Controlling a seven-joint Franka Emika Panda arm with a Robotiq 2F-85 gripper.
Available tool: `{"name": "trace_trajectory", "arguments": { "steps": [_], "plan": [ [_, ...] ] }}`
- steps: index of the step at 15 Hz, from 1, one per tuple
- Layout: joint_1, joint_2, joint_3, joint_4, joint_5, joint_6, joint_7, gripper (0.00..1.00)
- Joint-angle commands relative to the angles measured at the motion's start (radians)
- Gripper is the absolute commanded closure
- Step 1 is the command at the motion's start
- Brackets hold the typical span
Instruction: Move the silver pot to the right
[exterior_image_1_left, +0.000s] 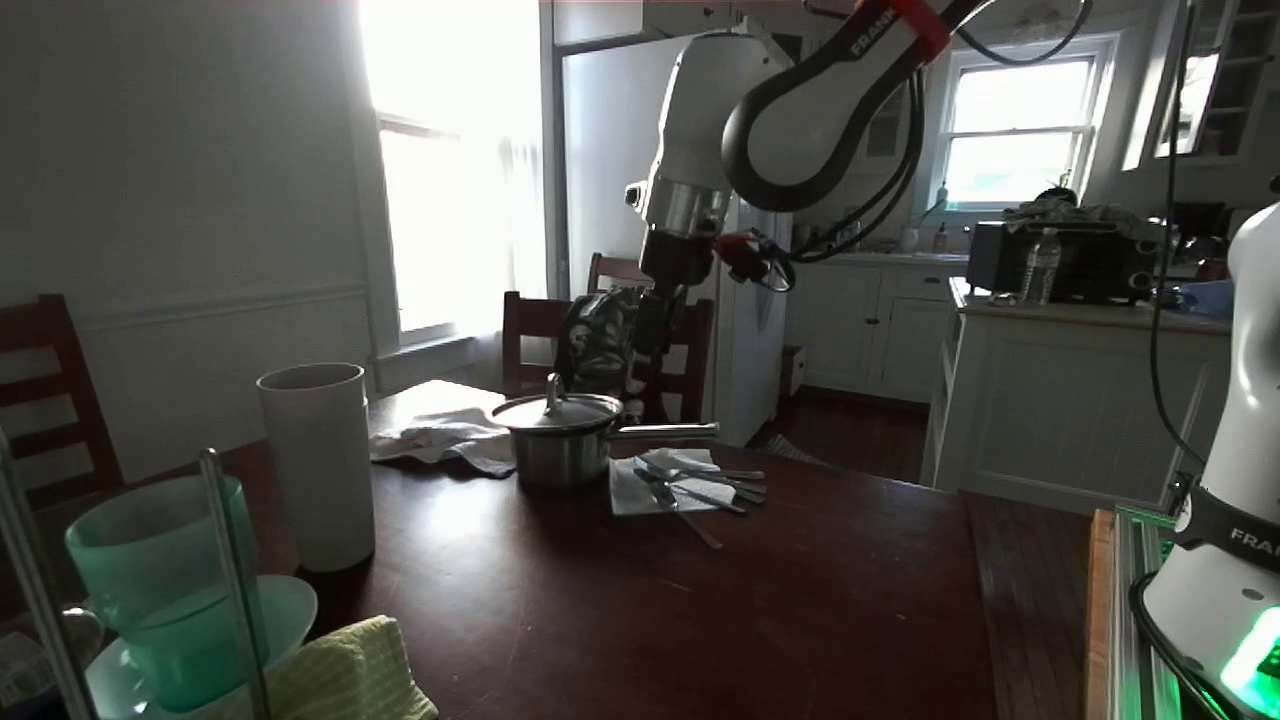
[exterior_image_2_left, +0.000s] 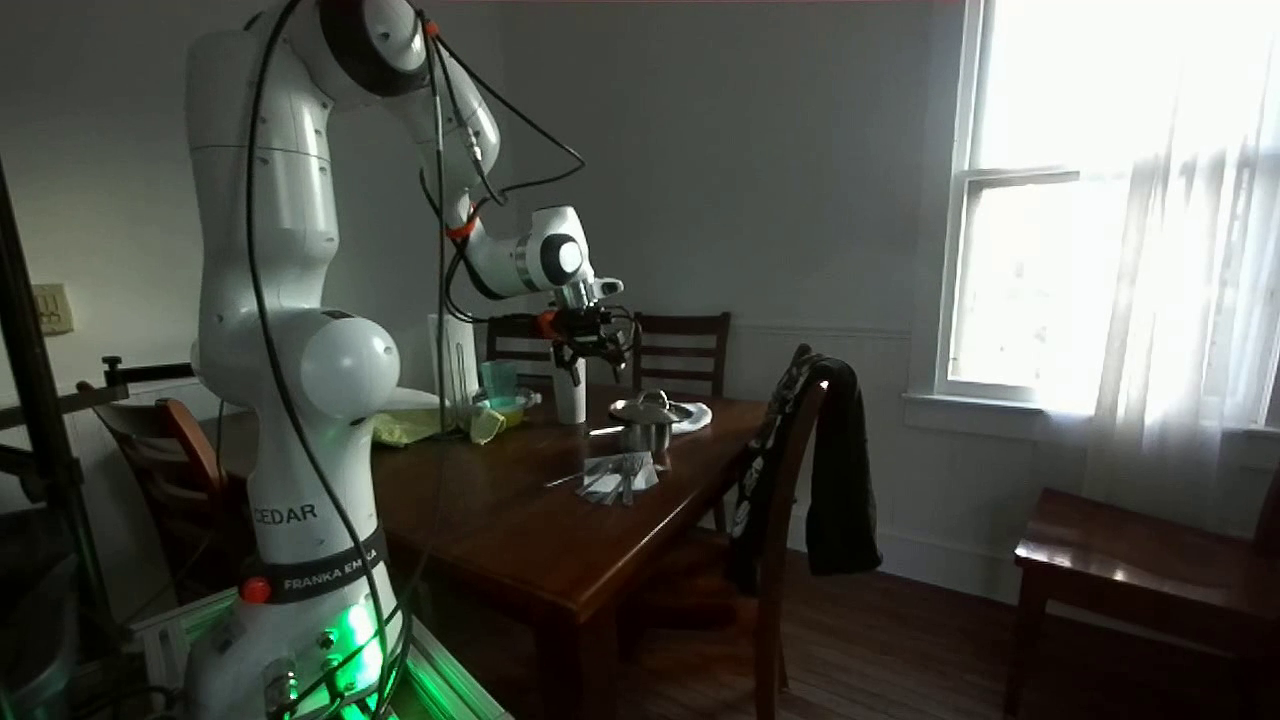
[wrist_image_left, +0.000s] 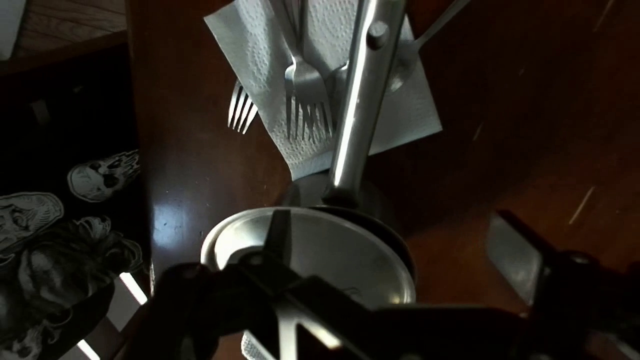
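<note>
The silver pot stands upright on the dark wooden table in both exterior views (exterior_image_1_left: 562, 458) (exterior_image_2_left: 647, 436). It has a lid with an arched handle and a long side handle that reaches toward the cutlery. In the wrist view, the pot's lid (wrist_image_left: 345, 250) and side handle are below the gripper, and the near part of the lid is hidden behind the gripper. My gripper (wrist_image_left: 392, 230) is open, its fingers wide apart with nothing between them. In both exterior views the gripper (exterior_image_1_left: 655, 335) (exterior_image_2_left: 597, 370) hangs in the air above the table, higher than the pot and apart from it.
Forks and other cutlery lie on a white napkin (exterior_image_1_left: 630, 492) under and beside the pot's handle. A white cloth (exterior_image_1_left: 450, 435) lies beside the pot. A tall white container (exterior_image_1_left: 320, 470), green tubs (exterior_image_1_left: 165, 540) and a yellow cloth (exterior_image_1_left: 345, 675) stand or lie farther along. A jacket-draped chair (exterior_image_2_left: 845, 470) adjoins the table.
</note>
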Motion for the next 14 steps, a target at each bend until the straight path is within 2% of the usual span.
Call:
{"name": "trace_trajectory", "arguments": {
  "steps": [1, 6, 7, 14],
  "plan": [
    [-0.025, -0.135, 0.060, -0.007, 0.065, -0.121, -0.001, 0.00],
    [-0.023, -0.264, 0.089, 0.000, 0.141, -0.228, 0.022, 0.00],
    [-0.030, -0.211, 0.093, 0.011, 0.116, -0.193, 0.012, 0.00],
    [-0.029, -0.251, 0.096, 0.008, 0.127, -0.217, 0.012, 0.00]
  ]
}}
